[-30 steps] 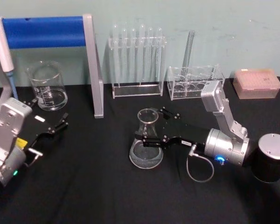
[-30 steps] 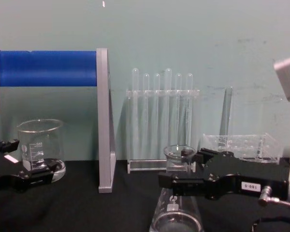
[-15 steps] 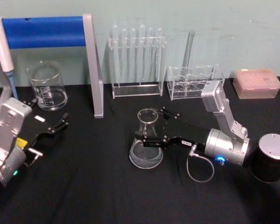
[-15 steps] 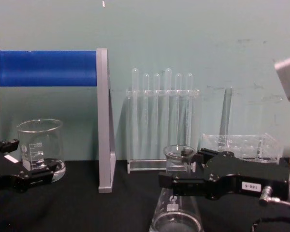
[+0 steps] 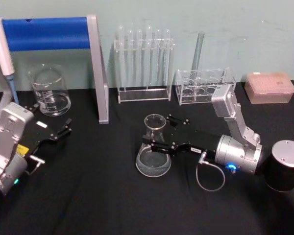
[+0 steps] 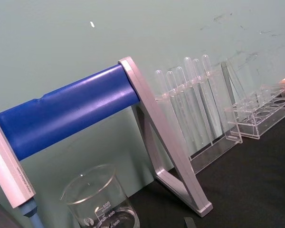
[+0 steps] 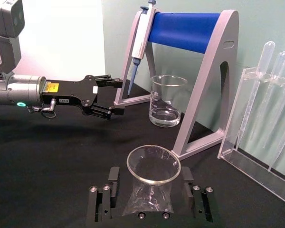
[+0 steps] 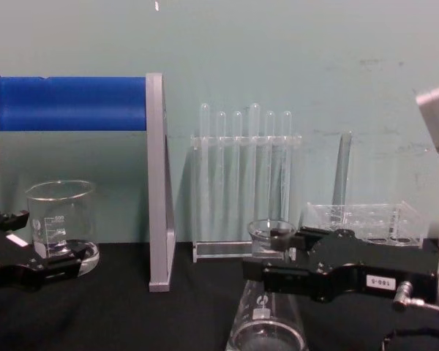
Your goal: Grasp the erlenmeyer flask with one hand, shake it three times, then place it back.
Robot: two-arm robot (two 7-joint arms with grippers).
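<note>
The big black bench (image 5: 103, 196) holds everything. At the back left is a tall stand with a blue bar (image 5: 44, 33). A rack of test tubes (image 5: 143, 63) is next to it, and a glass beaker (image 5: 50, 92) sits under the blue bar.

The right arm reaches in from the right side. Its right tool (image 5: 158, 129) is at the neck of the erlenmeyer flask (image 5: 153, 164). One finger is on each side of the glass. In the right wrist view there looks to be a little gap on both sides, so the tool is open and not squeezing.

The left tool (image 5: 66, 127) rests far off on the left, open and holding nothing.

The flask stands upright in the middle of the bench, with its wide bottom flat on the black top.

I think the job has only begun. The tool must close on the neck, lift, shake three times, and put the flask back.
</note>
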